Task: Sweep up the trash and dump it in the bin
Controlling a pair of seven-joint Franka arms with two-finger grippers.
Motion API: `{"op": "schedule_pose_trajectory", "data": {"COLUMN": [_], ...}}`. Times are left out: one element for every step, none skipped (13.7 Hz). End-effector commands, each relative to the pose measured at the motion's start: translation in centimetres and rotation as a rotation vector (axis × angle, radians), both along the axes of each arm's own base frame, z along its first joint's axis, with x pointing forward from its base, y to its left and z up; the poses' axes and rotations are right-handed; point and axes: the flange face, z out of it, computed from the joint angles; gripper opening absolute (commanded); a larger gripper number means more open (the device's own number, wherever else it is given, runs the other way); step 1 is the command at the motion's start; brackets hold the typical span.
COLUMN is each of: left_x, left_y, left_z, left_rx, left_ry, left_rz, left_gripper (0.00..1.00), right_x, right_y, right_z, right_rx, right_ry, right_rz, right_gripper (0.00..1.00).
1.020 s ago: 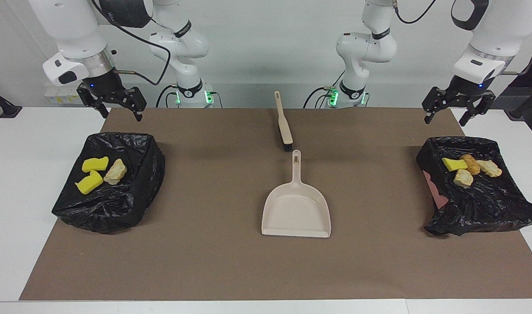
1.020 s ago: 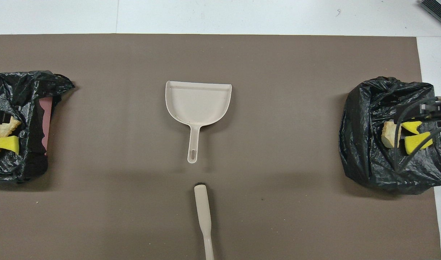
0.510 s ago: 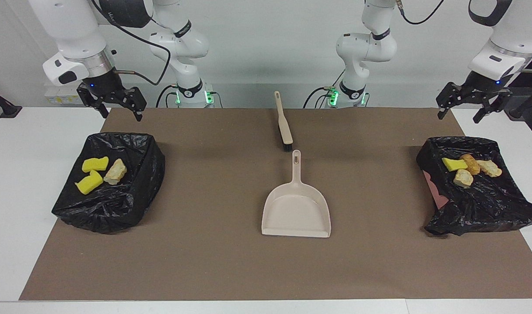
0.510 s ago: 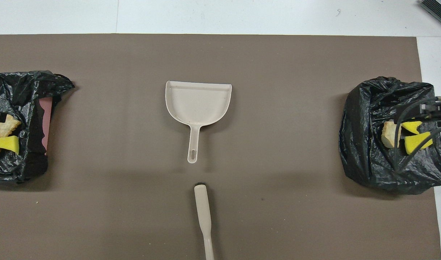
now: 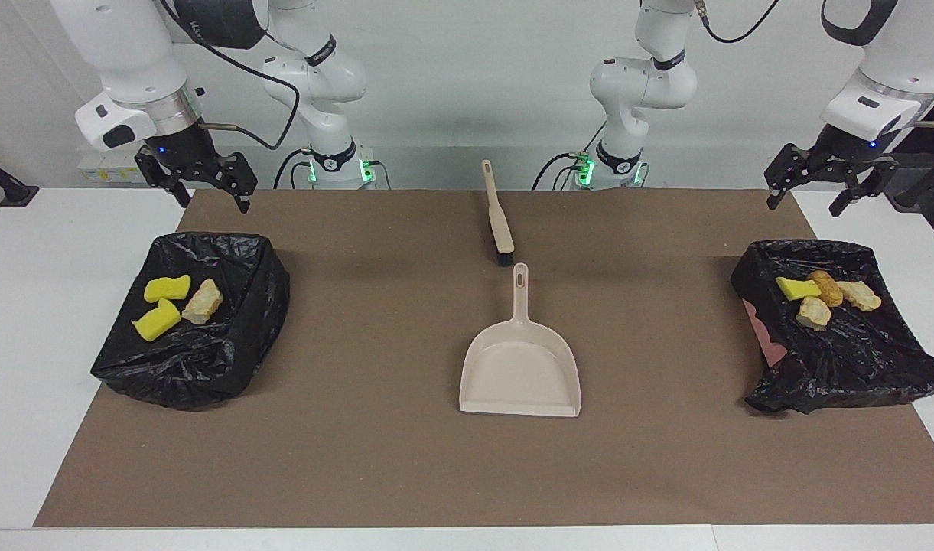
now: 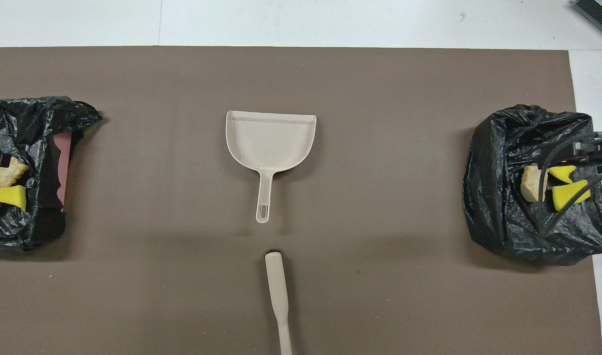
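The trash lies in two black-bagged bins. The bin (image 5: pixel 206 360) at the right arm's end holds two yellow sponge chunks (image 5: pixel 167 288) and a tan bread piece (image 5: pixel 203 301). The bin (image 5: pixel 857 367) at the left arm's end holds a yellow chunk (image 5: pixel 797 288) and three bread-like lumps (image 5: pixel 813 312). My right gripper (image 5: pixel 214 200) hangs open and empty high over its bin. High over its bin, my left gripper (image 5: pixel 809 200) is open and empty too.
A beige dustpan (image 5: pixel 520 371) lies empty mid-mat, its handle pointing toward the robots. A beige hand brush (image 5: pixel 499 218) lies just nearer the robots, in line with it. A brown mat (image 5: pixel 375 459) covers the white table.
The left gripper has barely moved. The right gripper, trash, dustpan and brush have not moved.
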Motion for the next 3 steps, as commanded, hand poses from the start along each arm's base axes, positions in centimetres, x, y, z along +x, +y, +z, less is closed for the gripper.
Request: {"op": "schedule_pose_trajectory", "data": {"left_x": [0.11,0.02,-0.01], "left_y": [0.04,0.04,-0.04], "left_z": [0.23,0.27,0.17], "left_rx": [-0.01,-0.01,-0.011], "left_ry": [0.017,0.02,0.025], "left_rz": [-0.002,-0.004,-0.006], "left_gripper": [1.0,1.0,1.0], "right_x": [-0.66,-0.66,-0.67], "right_y": [0.08,0.08,0.08], "right_z": [0.13,0.13,0.12], "right_rx": [0.019,0.019,0.019], "right_ry": [-0.001,-0.001,0.0], "right_rz": [-0.006,-0.007,-0.006], "right_gripper": [1.0,1.0,1.0]}}
